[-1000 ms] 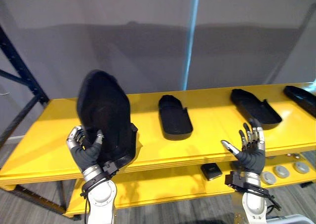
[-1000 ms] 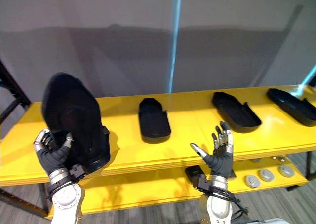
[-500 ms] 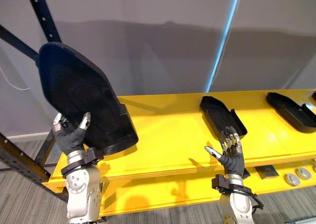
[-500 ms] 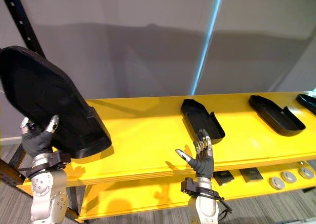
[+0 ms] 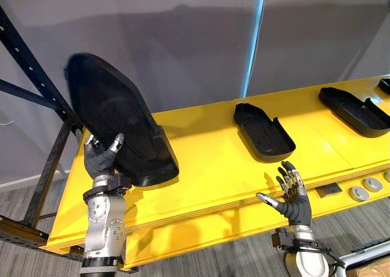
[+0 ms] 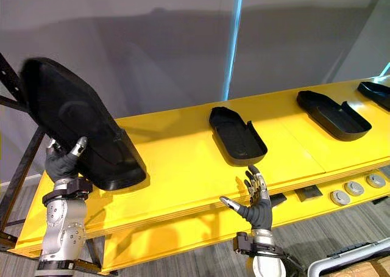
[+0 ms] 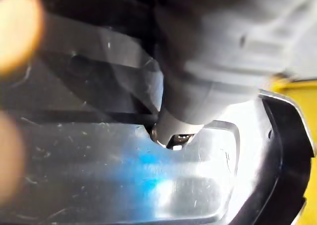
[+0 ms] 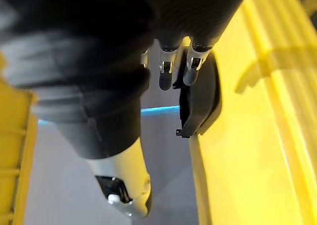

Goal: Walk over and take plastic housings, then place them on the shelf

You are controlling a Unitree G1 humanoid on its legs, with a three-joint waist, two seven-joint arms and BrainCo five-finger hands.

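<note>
Left eye view: a long yellow shelf (image 5: 207, 167) runs across the scene in front of a grey wall. A dark blue rack frame (image 5: 27, 54) stands at its left end, and a pale blue vertical strip (image 5: 256, 39) marks the wall.

At the left, the left robot hand (image 5: 100, 161) is clamped on a large black plastic housing (image 5: 116, 124). Its thumb (image 5: 116, 144) presses on the face turned towards the camera, and its fingers curl round the edge behind. The housing stands tilted, its rounded top leaning left towards the rack frame. Its lower end is over the left part of the shelf's top board, and I cannot tell whether it touches. The left wrist view shows the glossy black inside of this housing right against the robot hand.

Three more housings lie flat, hollow side up, on the top board, well apart from one another: a second housing (image 5: 263, 130) near the middle, a third housing (image 5: 356, 111) to the right, and a fourth housing (image 6: 376, 94) at the far right edge.

The right robot hand (image 5: 292, 197) is in front of the shelf's front edge. Its fingers are straight and spread apart, and it holds nothing.

On the lower board at the right lie round grey discs (image 5: 360, 193) and a small flat black piece (image 5: 328, 190).
</note>
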